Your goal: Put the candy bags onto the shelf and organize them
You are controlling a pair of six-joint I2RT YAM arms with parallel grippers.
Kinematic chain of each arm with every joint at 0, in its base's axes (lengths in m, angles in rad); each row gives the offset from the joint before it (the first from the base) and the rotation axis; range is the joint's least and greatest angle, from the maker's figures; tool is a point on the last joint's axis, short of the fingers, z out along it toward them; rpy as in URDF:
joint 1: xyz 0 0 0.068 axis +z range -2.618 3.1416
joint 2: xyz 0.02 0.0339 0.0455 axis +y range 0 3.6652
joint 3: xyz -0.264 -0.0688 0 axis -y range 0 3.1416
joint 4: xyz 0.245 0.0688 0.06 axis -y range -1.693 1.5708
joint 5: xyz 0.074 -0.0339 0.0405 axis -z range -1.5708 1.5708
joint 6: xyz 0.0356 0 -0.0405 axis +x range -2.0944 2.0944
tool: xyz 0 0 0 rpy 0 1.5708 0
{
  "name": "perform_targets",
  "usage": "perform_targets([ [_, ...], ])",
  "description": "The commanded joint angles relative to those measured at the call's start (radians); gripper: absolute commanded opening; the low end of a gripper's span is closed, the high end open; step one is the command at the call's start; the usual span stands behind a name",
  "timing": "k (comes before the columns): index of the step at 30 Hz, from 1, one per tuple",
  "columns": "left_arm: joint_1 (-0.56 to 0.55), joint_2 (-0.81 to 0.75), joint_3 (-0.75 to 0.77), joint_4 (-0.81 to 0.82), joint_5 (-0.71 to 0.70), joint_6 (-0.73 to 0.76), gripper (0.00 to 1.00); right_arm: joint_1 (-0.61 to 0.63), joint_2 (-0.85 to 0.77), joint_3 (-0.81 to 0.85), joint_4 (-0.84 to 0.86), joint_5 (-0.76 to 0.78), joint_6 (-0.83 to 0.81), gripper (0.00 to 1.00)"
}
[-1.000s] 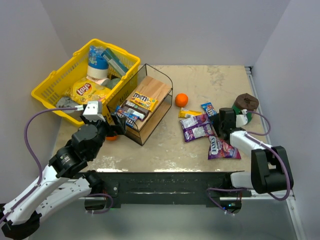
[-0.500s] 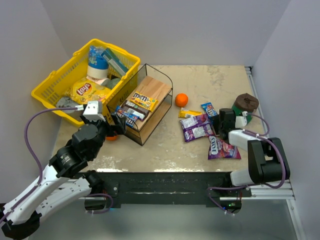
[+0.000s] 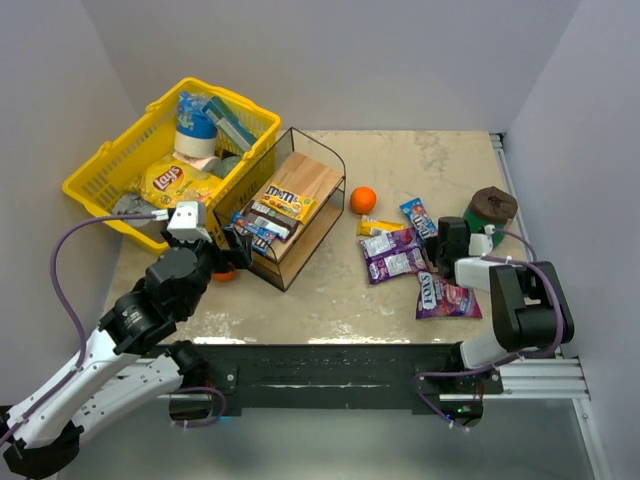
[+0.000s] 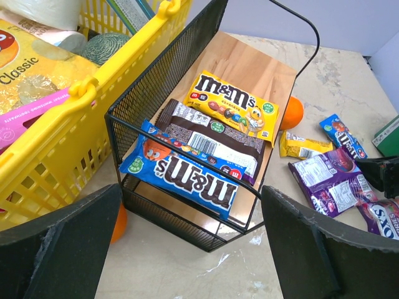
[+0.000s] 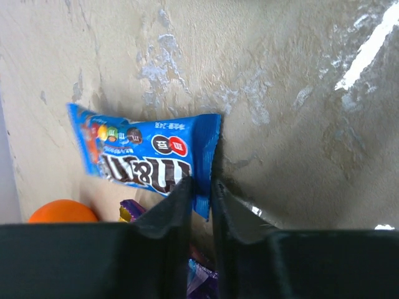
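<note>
The shelf point(image 3: 308, 172), a black wire rack with wooden boards, holds a yellow candy bag point(image 4: 234, 106), a brown one point(image 4: 209, 140) and a blue one point(image 4: 181, 171). My left gripper point(image 4: 190, 249) hangs open just in front of the shelf, with nothing between its fingers. My right gripper point(image 5: 201, 187) is shut on the edge of a small blue candy bag point(image 5: 149, 156), which shows in the top view point(image 3: 418, 217) at the table's right. Purple bags point(image 3: 392, 252), a yellow bag point(image 3: 378, 226) and a purple-pink bag point(image 3: 445, 297) lie on the table beside it.
A yellow basket point(image 3: 100, 175) with a Lay's chip bag point(image 3: 175, 182) stands left of the shelf. One orange point(image 3: 363, 199) lies between the shelf and the loose bags, another point(image 3: 224, 274) under my left gripper. A brown-lidded green jar point(image 3: 491, 208) stands at the right edge.
My right gripper's jaws have come together on the blue bag's edge and its arm has swung in closer. The left arm has not moved.
</note>
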Motion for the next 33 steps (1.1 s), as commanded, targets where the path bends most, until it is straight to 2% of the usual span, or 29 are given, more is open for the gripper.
perform_targets([
  [1, -0.004, 0.003, 0.000, 0.017, -0.023, -0.006, 0.99, -0.005, 0.020, -0.014, 0.011, 0.037, -0.007, 0.10],
  [2, -0.002, 0.003, 0.000, 0.017, -0.023, -0.006, 1.00, -0.007, 0.014, -0.017, 0.013, 0.034, -0.007, 0.03],
  [3, -0.004, 0.005, 0.002, 0.017, -0.022, -0.006, 1.00, -0.005, 0.009, -0.017, 0.014, 0.033, -0.012, 0.00],
  [11, -0.004, 0.006, 0.002, 0.019, -0.022, -0.003, 1.00, -0.007, -0.101, 0.012, -0.015, -0.007, -0.062, 0.00],
  [15, -0.004, 0.005, 0.003, 0.019, -0.023, -0.003, 0.99, -0.007, -0.231, 0.043, -0.058, -0.036, -0.105, 0.00],
  [25, -0.002, 0.002, 0.002, 0.017, -0.023, -0.004, 1.00, -0.007, -0.476, 0.184, -0.297, -0.066, -0.193, 0.00],
  [28, -0.004, -0.007, 0.003, 0.002, -0.049, -0.016, 1.00, -0.005, -0.488, 0.262, -0.377, -0.112, -0.223, 0.00],
  [33, -0.004, -0.037, 0.003, -0.020, -0.106, -0.049, 0.99, -0.004, -0.503, 0.348, -0.372, -0.277, -0.272, 0.00],
])
